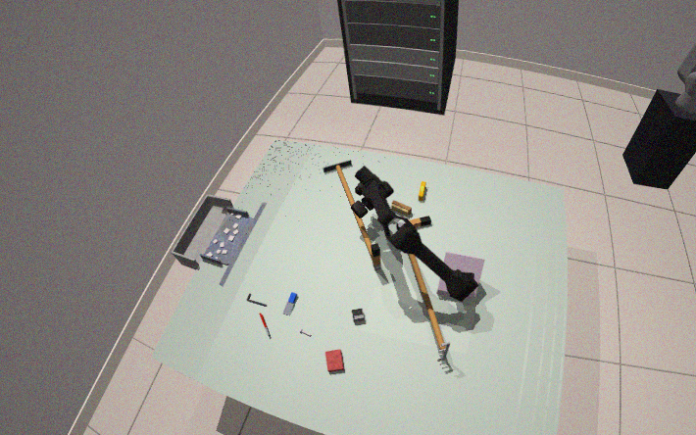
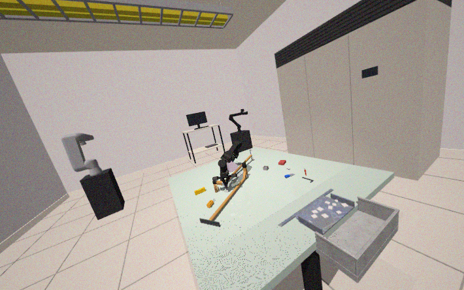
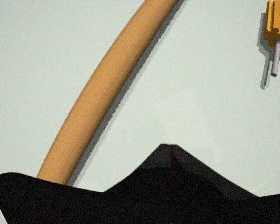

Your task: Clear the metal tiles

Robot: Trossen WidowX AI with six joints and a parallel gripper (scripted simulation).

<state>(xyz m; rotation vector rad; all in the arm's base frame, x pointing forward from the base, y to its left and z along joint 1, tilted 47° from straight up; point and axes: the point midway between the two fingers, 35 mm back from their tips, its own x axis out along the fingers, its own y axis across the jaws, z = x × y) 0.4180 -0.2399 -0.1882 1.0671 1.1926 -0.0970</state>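
Progress near zero: all small pale metal tiles (image 1: 227,237) sitting on steel bench plate (image 1: 248,223) at table (image 1: 502,243) edge, none visible inside catch box (image 1: 194,234). In exterior view, tiles (image 2: 325,210) scattered across plate (image 2: 308,219), box (image 2: 349,257) just beyond it and showing nothing inside.

Left to do, judging from layout: grasp scraper, carry blade to plate, push tiles over far edge into box, lay tool down, release.

Long scraper (image 1: 346,191) lying flat on table, well apart from plate. Straight tan wooden handle, short flat black crossbar blade at one end, dark block at other end. Seen from exterior as orange-tan pole (image 2: 227,201) with blade end toward plate side. Second long tan tool, a rake (image 1: 426,302) with metal tines, lying partly under arm; not the wanted one.

Gripper (image 1: 362,208) low over table, just beside scraper handle, about mid-length. In wrist view, handle (image 3: 118,70) passing left of black fingertips, outside them, not between. Claw pinched fully narrow, holding nothing. Probably needs opening and centring over handle before any grasp. Contact between claw and handle: cannot tell.
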